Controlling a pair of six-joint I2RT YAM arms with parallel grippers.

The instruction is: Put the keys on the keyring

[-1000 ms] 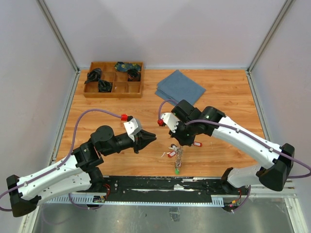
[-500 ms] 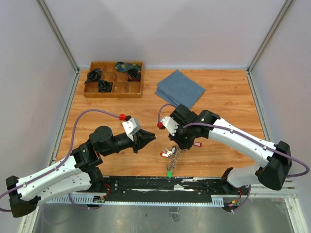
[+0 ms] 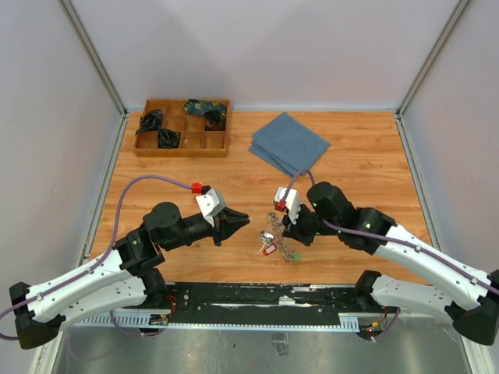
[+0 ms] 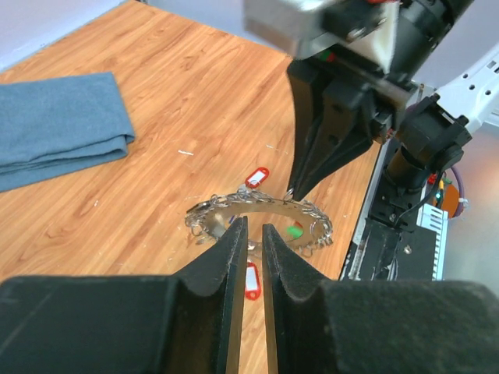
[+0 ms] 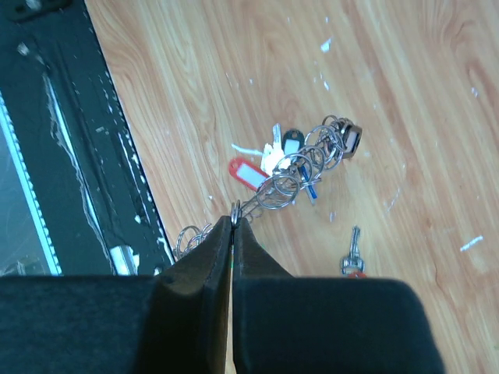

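My right gripper (image 3: 290, 235) (image 5: 234, 220) is shut on the wire of the keyring (image 5: 274, 193) (image 3: 284, 241), which hangs well above the table as a silvery chain of keys. On it I see keys with a red tag (image 5: 247, 173), a black tag (image 5: 292, 142) and a blue tag (image 5: 310, 189). One loose key (image 5: 352, 261) lies on the wood beside it. In the left wrist view the keyring (image 4: 312, 212) lies level ahead, with the right fingers (image 4: 312, 156) pinching its far rim. My left gripper (image 3: 238, 220) (image 4: 249, 226) points at it from the left, jaws a narrow slit apart and empty.
A wooden compartment tray (image 3: 182, 144) with dark bundles stands at the back left. A folded blue cloth (image 3: 290, 142) lies at the back centre. A black rail (image 3: 257, 296) runs along the near table edge, close to the keyring.
My right arm has stayed at the same height and swung its wrist round, turning the dangling keyring. The left arm has hardly moved.
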